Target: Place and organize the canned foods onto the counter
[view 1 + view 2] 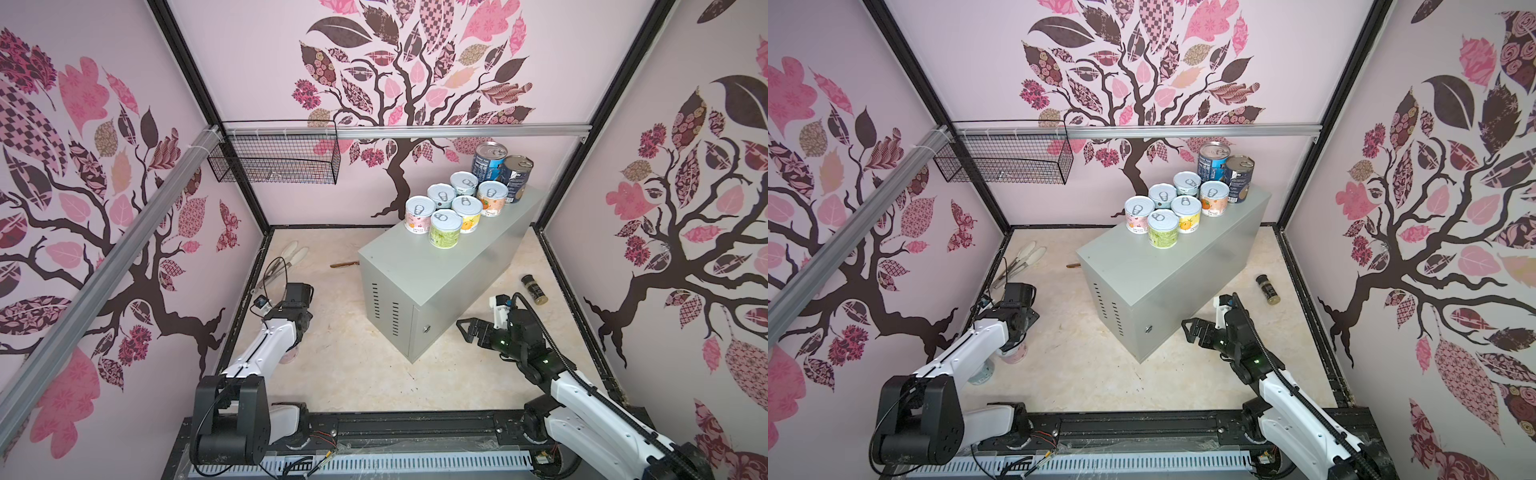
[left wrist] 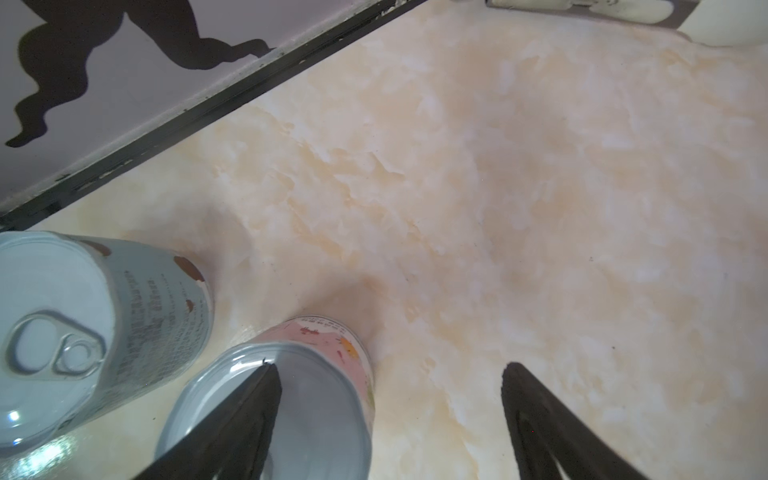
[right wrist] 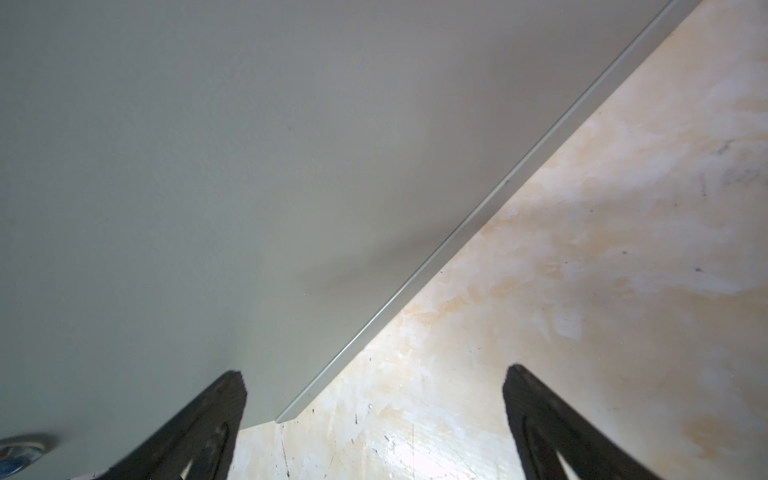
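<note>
eight cans are seen standing on top of the grey cabinet [image 1: 436, 286], all gathered at its far end. a tall blue can [image 1: 487, 163] and a tall dark can [image 1: 516, 180] are set at the far edge. six short cans are lined up in two rows in front of them: a pink-and-white can [image 1: 419, 216], a pale blue can [image 1: 441, 197] and a pale grey can [image 1: 464, 184] along the cabinet's left edge, and a green can [image 1: 445, 231], a yellow can [image 1: 466, 216] and an orange can [image 1: 491, 202] beside them.

two more short cans are found upright on the marbled worktop [image 1: 353, 374], well to the left of the cabinet's vented side: a pink-labelled can [image 2: 320, 340] and a grey-blue can [image 2: 137, 316] just beside it.

the left gripper [image 2: 388, 368] is held over this pair with its jaws parted and nothing clamped. one finger [image 2: 249, 415] is seen above the lid of the pink-labelled can, the other above bare worktop. in both top views this gripper is partly hidden under its own arm.

the right gripper [image 1: 468, 328] is held low just beside the cabinet's near corner, by the door with the small lock [image 1: 427, 329]. its jaws are spread wide and empty; whether the cabinet is touched cannot be told.

a spice jar [image 1: 534, 289] is seen lying on the worktop to the right of the cabinet. tongs [image 1: 286, 257] lie well to the cabinet's left, and a wire basket [image 1: 274, 162] is hung on the wall rail behind and left of it.
</note>
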